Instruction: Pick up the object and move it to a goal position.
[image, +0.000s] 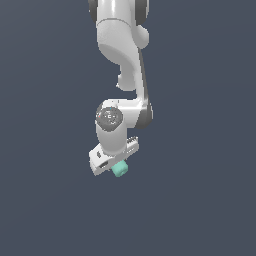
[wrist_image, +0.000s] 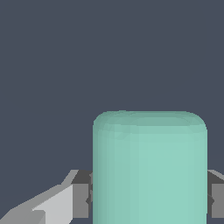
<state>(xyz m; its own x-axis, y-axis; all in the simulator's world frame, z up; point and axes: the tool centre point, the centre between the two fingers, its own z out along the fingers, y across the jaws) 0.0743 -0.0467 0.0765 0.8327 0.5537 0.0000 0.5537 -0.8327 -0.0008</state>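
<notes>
One claw (image: 116, 165) clenched on teal cylinder (image: 119, 169) | wrist view: fingers (wrist_image: 81, 199) flank it

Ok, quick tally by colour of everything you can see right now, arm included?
Teal: 1, the short cylinder held between the fingers
White: 1, the robot arm with its gripper
Total: 2
</notes>
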